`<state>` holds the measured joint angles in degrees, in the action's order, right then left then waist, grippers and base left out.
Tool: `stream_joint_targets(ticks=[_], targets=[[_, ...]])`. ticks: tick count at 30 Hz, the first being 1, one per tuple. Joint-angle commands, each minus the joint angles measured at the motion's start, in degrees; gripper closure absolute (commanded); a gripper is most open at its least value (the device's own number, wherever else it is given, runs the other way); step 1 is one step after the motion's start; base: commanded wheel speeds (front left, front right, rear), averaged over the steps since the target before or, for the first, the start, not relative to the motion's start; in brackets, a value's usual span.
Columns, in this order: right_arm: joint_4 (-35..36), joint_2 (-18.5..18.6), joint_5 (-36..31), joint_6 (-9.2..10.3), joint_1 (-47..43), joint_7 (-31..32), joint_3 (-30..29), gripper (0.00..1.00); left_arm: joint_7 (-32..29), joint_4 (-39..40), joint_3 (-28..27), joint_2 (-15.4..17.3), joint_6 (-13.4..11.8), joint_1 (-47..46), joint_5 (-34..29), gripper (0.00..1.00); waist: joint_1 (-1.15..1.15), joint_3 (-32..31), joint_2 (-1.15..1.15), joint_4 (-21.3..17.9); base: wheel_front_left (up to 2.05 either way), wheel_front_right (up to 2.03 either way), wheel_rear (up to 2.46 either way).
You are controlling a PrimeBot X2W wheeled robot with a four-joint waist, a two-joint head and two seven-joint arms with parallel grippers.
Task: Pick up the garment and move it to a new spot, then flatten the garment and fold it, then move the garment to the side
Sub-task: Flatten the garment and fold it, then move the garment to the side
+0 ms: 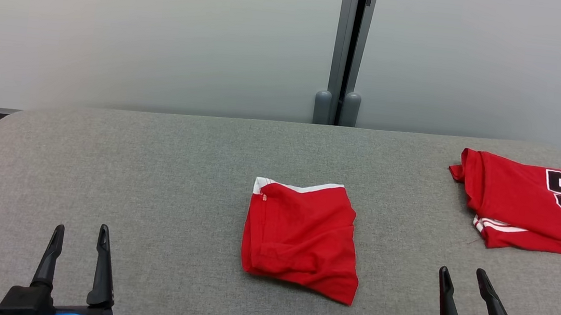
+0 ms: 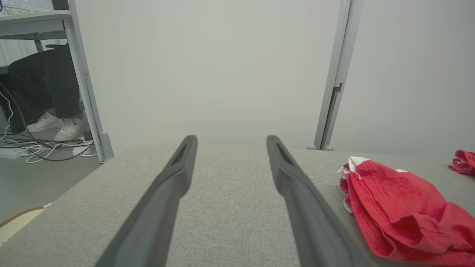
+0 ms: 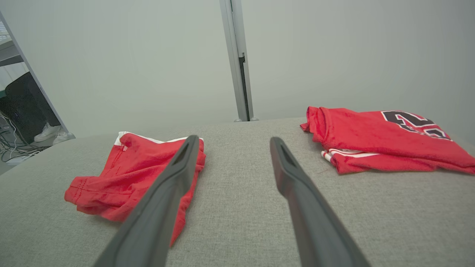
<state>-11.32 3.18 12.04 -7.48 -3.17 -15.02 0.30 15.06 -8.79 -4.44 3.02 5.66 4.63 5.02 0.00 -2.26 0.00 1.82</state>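
Looking down from the head cam, the folded red garment (image 1: 300, 238) lay at the centre of the grey table (image 1: 154, 165), white band along its far edge, lower right corner pointing toward the robot. Bare cloth lay all round it; the table's far edge ran straight w/ rounded corners. A red jersey (image 1: 524, 214) sat at the far right, cut off by the frame's side, well apart from the garment. The left gripper (image 1: 81, 229) at lower left and the right gripper (image 1: 462, 272) at lower right both had fingers spread wide, holding nothing, well clear of the clothes.

Left wrist cam: the left gripper (image 2: 231, 138) was wide and empty over bare table, w/ the garment (image 2: 400, 211) off to the right of its fingers. Past the table's left corner was floor w/ cables (image 2: 29, 150) and a person's white shoes (image 2: 68, 128).

Right wrist cam: the right gripper (image 3: 233, 138) was spread wide and empty, w/ bare table ahead btw. its fingers. The garment (image 3: 122, 174) lay left, partly behind the left finger; the jersey (image 3: 378, 141) lay right, near the far edge.
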Motion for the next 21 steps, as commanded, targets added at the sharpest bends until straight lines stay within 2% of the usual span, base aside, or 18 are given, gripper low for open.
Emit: stream_joint_targets(ticks=[1,12,21], targets=[[-0.10,-0.14,-0.62,-0.03,-0.72,-0.18,-0.02,0.00,0.13,-0.13,-0.14,-0.08,0.20,0.08,-0.35,0.00,0.00,0.04,0.00,0.07,0.00,0.00,0.00],[-1.06,-0.20,-1.12,-0.03,-0.13,-0.18,0.22,0.00,0.13,-0.31,-0.35,-0.15,0.26,-0.48,-0.52,0.00,0.00,0.16,0.00,0.48,0.00,0.00,0.00],[-5.71,1.41,-1.19,-0.03,8.74,-0.17,4.32,0.00,0.13,0.00,1.23,-0.14,-0.40,-1.38,0.41,0.00,0.00,1.11,0.00,1.21,0.00,0.00,0.00]])
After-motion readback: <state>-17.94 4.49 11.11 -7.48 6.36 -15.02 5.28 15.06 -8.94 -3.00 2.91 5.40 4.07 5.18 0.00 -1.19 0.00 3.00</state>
